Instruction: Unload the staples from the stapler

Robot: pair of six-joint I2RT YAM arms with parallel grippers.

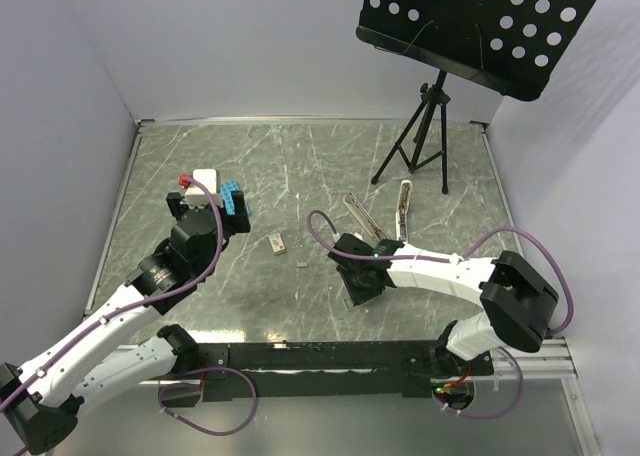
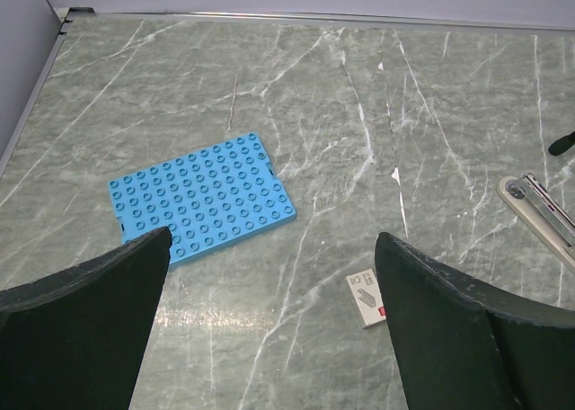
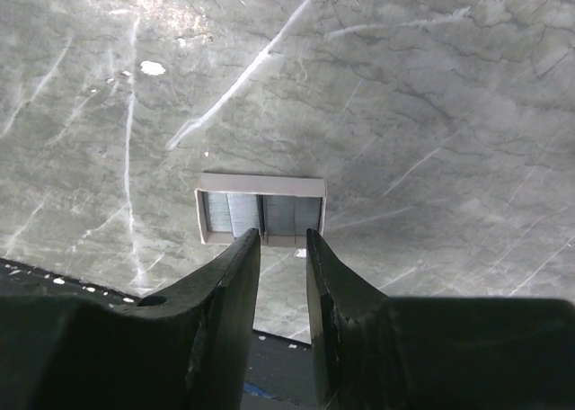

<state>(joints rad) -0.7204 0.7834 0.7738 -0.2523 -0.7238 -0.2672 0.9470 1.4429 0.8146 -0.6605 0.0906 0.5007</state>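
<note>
The left gripper (image 2: 274,239) hung over the left part of the table (image 1: 300,156), jaws wide and holding nothing. A blue plate (image 2: 205,197) lay flat just beyond its left finger. A small block (image 1: 278,242) lay to the right of the plate, apart from it. Further right, a short strip of staples (image 3: 260,210) lay on the table just past the tips of the right gripper (image 3: 283,235). That gripper's jaws stood narrow, with a slim gap and nothing seen between them. The stapler (image 1: 405,204) lay right of centre, just beyond the right gripper. It was spread open, with its rail (image 1: 358,214) angled away to the left. The gripper was not touching it. A tripod (image 1: 425,126) stood behind it.
</note>
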